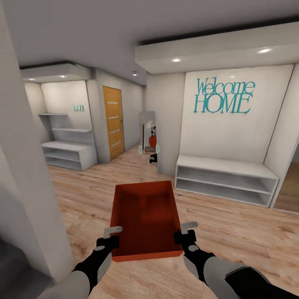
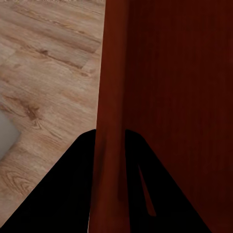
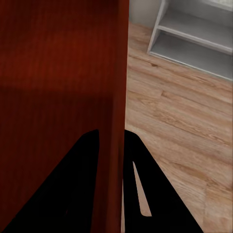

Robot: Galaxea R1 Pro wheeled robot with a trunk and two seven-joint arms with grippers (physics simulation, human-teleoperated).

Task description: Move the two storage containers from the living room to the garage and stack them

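Both arms out front, carrying one red-orange storage container (image 1: 146,220) level above the wood-plank floor (image 1: 232,232). Bin is open-top, empty inside, long axis pointing away from the robot.

Left pincer (image 1: 109,237) clamped on the container's left wall near the near corner; the left wrist view shows the wall (image 2: 112,121) running between the two dark fingers (image 2: 63,194), one inside, one outside. Right pincer (image 1: 186,233) same on the right wall; in the right wrist view the wall (image 3: 116,97) sits between its fingers (image 3: 73,189), plank floor and a white shelf unit (image 3: 194,34) beyond.

Near left: a cream wall edge (image 1: 25,187) close to the robot.

Further on, right: low white two-tier bench shelf (image 1: 226,178) set in an alcove, teal "Welcome HOME" lettering (image 1: 224,97) on the wall above it.

Middle distance: narrow mirror (image 1: 148,137) on a wall corner, small reflection in it, too small to read.

Far left: wooden door (image 1: 113,122) with light panels, white stepped shelving (image 1: 68,145) beside it. Recessed ceiling lights (image 1: 176,60) on.
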